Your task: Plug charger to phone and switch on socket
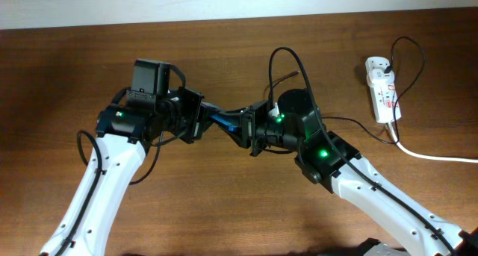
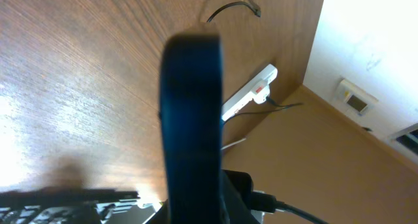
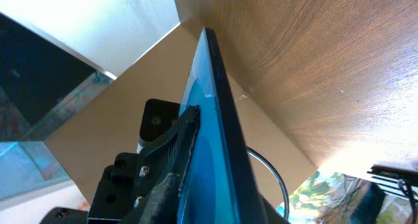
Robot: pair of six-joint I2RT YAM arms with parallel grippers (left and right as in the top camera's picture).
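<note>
**Phone** [image 1: 224,122]: held over the middle of the desk, apparently lifted clear of the wood. It was turned on edge, with its long axis running from the left edge toward the right edge. One end sat in each gripper.

**Left gripper** [image 1: 200,118]: closed on the left end of the phone, by my reading. From its wrist the phone [image 2: 191,119] showed only as a dark blurred edge, and the pads could not be made out.

**Right gripper** [image 1: 250,129]: opening around the right end. One black finger [image 3: 171,152] lay flat on the blue screen [image 3: 212,139], and the other was hidden behind the phone.

**Charger** [image 1: 355,122]: a thin black line on the desk running from behind the right arm toward the socket. It lay well apart from the phone on the right-hand side, so the right arm was the nearer one.

**Socket** [image 1: 381,88]: lay near the corner where the wall-side and right edges meet, its length pointing toward the wall. It also showed from the left wrist [image 2: 251,93]. The position of its switches was too small to read.

**White cable** [image 1: 437,156]: ran from the socket off the right edge.

**Not made out**: the charger's plug tip, where the cable ran under the right arm, and the phone's port.
</note>
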